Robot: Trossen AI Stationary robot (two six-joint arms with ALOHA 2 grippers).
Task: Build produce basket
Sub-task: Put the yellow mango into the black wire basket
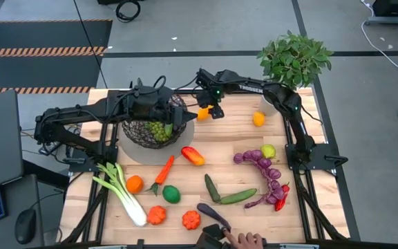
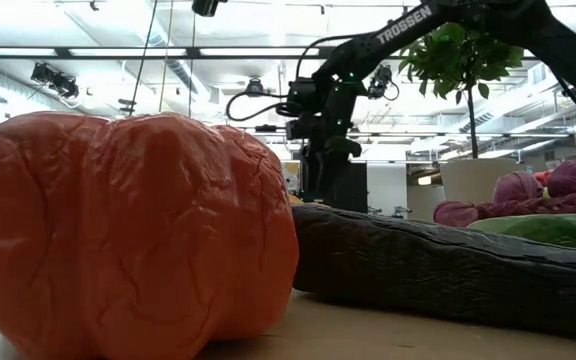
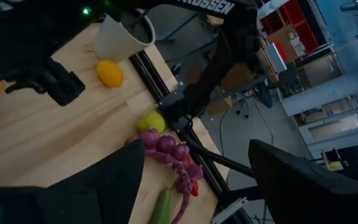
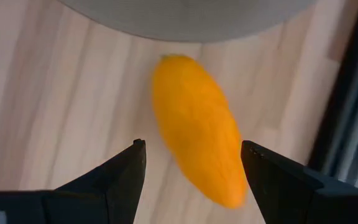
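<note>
The dark wire-mesh basket (image 1: 150, 130) stands on a grey round mat at the far left of the table, with green grapes (image 1: 159, 130) inside. My left gripper (image 1: 184, 117) hovers open over the basket's right rim, nothing between its fingers (image 3: 196, 149). An orange-yellow long fruit (image 1: 202, 113) lies on the wood just right of the mat. My right gripper (image 1: 214, 111) points down over that fruit, open. In the right wrist view its fingers (image 4: 194, 146) stand on either side of the fruit (image 4: 191, 112) without touching it.
More produce lies loose on the table: leek (image 1: 119, 190), carrot (image 1: 163, 171), lime (image 1: 171, 194), cucumbers (image 1: 238, 196), a purple string (image 1: 261, 162), lemon (image 1: 258, 119). A potted plant (image 1: 296, 59) stands at the far right corner. A person's hand (image 1: 244, 240) is at the near edge.
</note>
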